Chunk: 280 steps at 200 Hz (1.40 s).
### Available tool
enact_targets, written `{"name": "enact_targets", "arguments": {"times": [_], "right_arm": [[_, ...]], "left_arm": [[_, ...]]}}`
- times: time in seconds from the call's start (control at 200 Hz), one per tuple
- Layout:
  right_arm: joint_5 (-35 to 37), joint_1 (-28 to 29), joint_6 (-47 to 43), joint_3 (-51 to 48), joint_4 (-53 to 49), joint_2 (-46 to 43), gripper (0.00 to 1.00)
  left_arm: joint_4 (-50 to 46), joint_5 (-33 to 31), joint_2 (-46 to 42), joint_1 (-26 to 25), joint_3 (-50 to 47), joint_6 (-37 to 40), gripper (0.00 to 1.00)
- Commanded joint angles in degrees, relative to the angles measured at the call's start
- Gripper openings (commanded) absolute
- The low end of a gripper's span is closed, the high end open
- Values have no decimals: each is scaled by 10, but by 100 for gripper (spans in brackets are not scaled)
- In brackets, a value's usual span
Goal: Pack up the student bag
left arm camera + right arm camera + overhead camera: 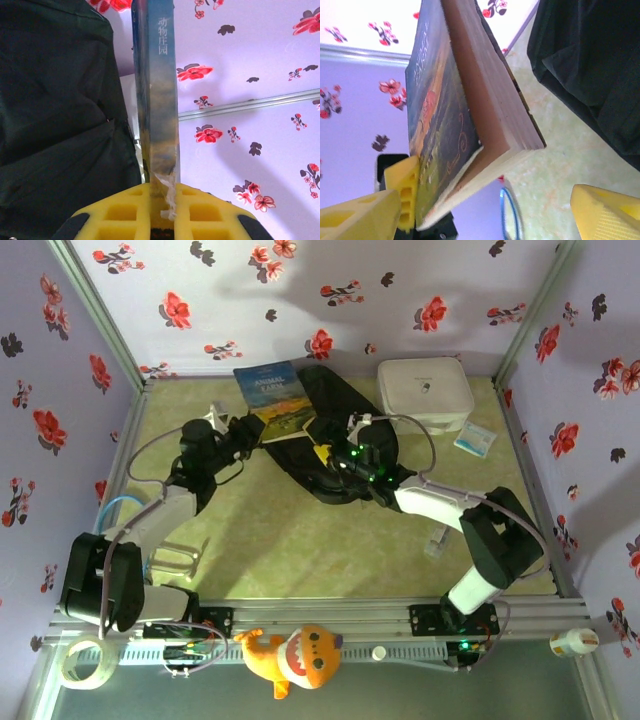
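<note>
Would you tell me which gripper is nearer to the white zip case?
Right. The right gripper hovers over the student bag, which lies beside the white zip case; the left gripper is on the bag's far side, holding the book.

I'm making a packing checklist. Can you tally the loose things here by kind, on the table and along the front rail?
Backpack: 1
Book: 1
White case: 1
Small packet: 1
Plush toy: 1
Tape roll: 1
Bottle: 1
Clear item: 1
Blue-looped item: 1
Total: at least 9
</note>
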Motion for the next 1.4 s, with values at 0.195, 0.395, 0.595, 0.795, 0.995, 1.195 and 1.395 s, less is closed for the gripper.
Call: {"name": "enact_targets", "arguments": {"times": [0.195, 0.395, 0.595, 0.795, 0.995, 1.195, 1.395], "right_arm": [[34, 19, 90, 29, 143, 45, 87], [48, 36, 104, 45, 173, 73, 80], [68, 44, 106, 47, 182, 87, 74], [89, 45, 110, 56, 208, 102, 68], [125, 43, 94, 58, 221, 103, 43], [152, 38, 25, 30, 186, 62, 12], [155, 9, -97, -18, 87, -36, 9]], "left_arm": [[89, -71, 8, -43, 28, -7, 0], [110, -78, 25, -55, 35, -20, 0], [116, -85, 25, -57, 34, -31, 0], [128, -87, 22, -63, 27, -41, 0], [140, -87, 20, -69, 18, -52, 0], [33, -85, -10, -69, 18, 15, 21], [-169, -89, -44, -73, 34, 189, 64]]}}
